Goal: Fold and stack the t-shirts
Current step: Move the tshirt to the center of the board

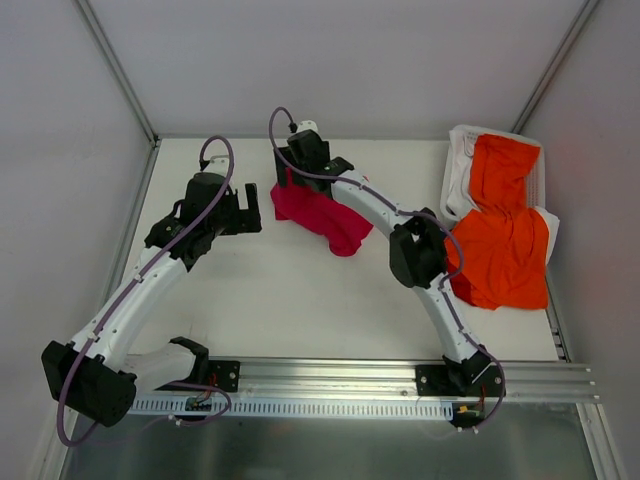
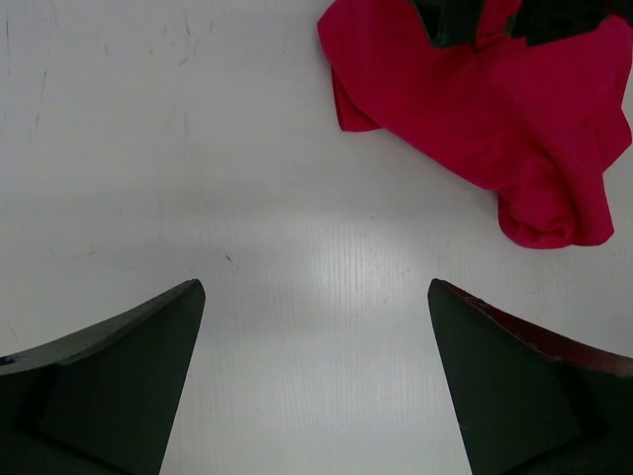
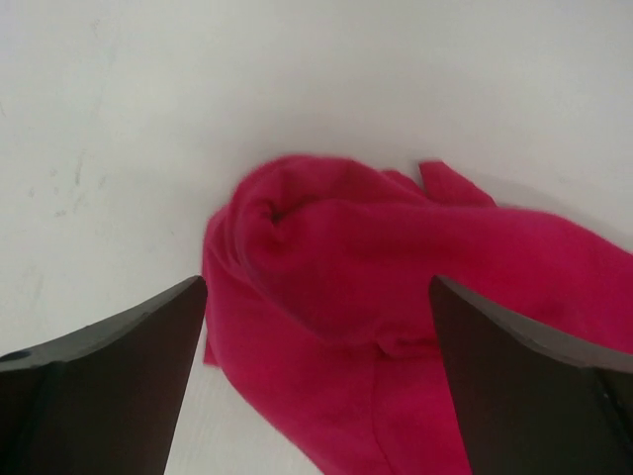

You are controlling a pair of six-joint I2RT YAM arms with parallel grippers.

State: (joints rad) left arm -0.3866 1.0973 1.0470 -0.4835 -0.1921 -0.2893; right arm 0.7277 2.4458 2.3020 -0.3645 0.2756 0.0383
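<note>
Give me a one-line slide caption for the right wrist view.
Open right gripper over the bunched crimson t-shirt on the white table.

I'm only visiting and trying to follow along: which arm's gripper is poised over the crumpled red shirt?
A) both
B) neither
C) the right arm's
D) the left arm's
C: in its wrist view the open right gripper has the crimson t-shirt filling the space between its fingers, while the open left gripper faces the table with the shirt off to one side.
</note>
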